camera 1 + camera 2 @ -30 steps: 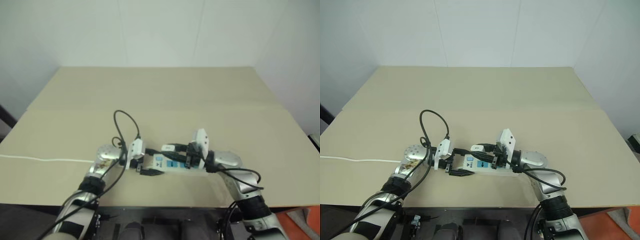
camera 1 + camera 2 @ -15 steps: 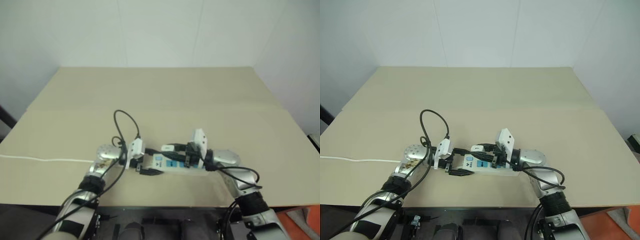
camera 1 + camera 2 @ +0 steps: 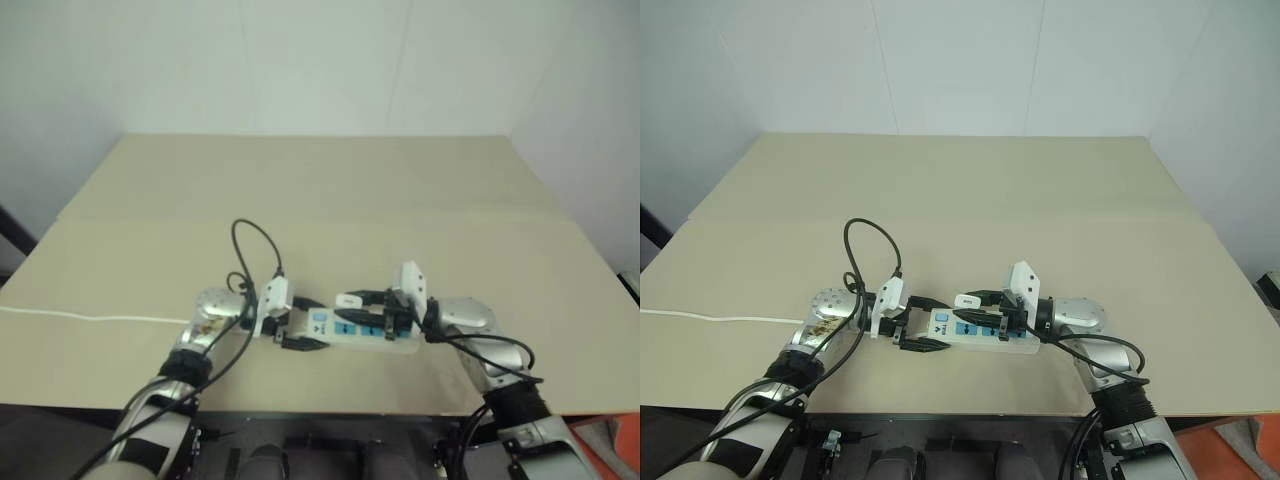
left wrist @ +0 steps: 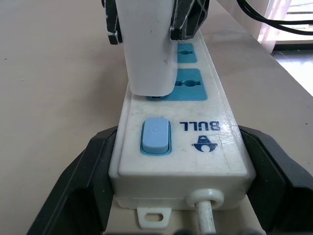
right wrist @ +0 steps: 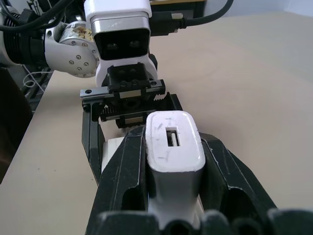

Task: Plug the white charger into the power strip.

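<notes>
I've got both hands low in the centre of the head views, meeting over the tan surface (image 3: 1040, 200). My left hand (image 4: 171, 161) is clamped across the switch end of the power strip (image 4: 182, 147), one black finger on each long side, pinning it flat where the thin cord leaves it. My right hand (image 5: 171, 196) is closed on the white charger (image 5: 172, 147), gripping it by its two sides.

In the left wrist view the charger (image 4: 149, 54) stands on the blue socket (image 4: 183, 85) nearest the switch (image 4: 155, 135), its bottom edge at the strip's face with a sliver of dark gap on the near side. I can't tell whether the pins are fully home.

Risks as I judge them: if the charger is leaning a touch, pushing down could jam the pins at the socket mouth or bend them. A hard press off to one side could rock the strip in the left hand's hold and skate it along the surface. And if I let go with the right hand before the plug is seated, the charger may tip out
</notes>
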### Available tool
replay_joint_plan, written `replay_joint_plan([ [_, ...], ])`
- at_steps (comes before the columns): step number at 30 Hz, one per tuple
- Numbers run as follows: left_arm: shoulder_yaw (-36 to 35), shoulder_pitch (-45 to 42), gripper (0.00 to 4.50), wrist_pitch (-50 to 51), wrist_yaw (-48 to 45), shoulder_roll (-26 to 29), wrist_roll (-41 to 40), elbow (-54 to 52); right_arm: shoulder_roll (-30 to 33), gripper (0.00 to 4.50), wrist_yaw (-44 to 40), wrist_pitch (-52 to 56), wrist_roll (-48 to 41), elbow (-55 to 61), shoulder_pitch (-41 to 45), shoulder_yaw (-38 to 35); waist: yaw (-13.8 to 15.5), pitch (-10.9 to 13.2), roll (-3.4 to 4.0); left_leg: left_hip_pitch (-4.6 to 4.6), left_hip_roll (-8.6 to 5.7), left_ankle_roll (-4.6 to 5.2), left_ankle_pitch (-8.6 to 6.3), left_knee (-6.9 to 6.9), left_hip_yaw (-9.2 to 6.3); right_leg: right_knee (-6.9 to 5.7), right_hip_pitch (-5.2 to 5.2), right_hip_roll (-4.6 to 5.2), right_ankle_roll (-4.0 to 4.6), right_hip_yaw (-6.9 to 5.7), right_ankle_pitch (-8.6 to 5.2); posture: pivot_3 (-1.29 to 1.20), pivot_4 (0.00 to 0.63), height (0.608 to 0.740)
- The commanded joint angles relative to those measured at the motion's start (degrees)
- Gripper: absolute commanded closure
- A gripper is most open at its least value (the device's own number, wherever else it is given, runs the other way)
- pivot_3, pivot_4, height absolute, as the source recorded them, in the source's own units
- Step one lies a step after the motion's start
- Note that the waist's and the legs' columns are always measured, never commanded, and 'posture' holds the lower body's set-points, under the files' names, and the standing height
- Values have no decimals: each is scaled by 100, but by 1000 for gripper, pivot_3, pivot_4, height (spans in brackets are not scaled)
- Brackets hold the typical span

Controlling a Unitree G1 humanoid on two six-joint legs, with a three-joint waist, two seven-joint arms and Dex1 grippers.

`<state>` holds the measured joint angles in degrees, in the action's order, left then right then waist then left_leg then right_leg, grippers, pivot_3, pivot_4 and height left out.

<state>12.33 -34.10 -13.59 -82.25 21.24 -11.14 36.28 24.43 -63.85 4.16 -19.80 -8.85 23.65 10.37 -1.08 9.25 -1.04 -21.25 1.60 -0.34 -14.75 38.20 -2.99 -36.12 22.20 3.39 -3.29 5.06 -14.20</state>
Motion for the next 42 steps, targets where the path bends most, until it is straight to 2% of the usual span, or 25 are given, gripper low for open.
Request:
replay_joint_plan([
  [1, -29, -19, 1228, -13, -93, 289, 137, 17, 465, 3319, 41, 105, 459, -757, -141, -81, -3, -1, -1, 1, 0, 0, 0, 0, 0, 0, 0, 0, 0, 0, 0, 0, 150, 740],
  [15, 26, 14, 1228, 41, -35, 252, 122, -85, 108, 3319, -207, 106, 600, -795, 516, 617, -122, -3, -4, 9, 7, 0, 0, 0, 0, -9, -1, -7, 1, 1, 1, 0, 150, 740],
  [29, 1, 34, 1228, -16, 47, 321, 143, -48, 668, 3319, -199, -101, 648, -1350, -132, 311, -87, -12, -11, 11, 6, 0, 0, 0, -1, -2, -9, -5, 1, 1, 1, 0, 150, 740],
  [42, 23, 14, 1228, -93, 77, 316, 143, 9, 518, 3319, -280, -21, 672, -1277, 73, 606, -72, -23, -20, 12, 6, 0, 0, -1, 0, 1, -10, -5, 1, 0, 1, 0, 150, 740],
])
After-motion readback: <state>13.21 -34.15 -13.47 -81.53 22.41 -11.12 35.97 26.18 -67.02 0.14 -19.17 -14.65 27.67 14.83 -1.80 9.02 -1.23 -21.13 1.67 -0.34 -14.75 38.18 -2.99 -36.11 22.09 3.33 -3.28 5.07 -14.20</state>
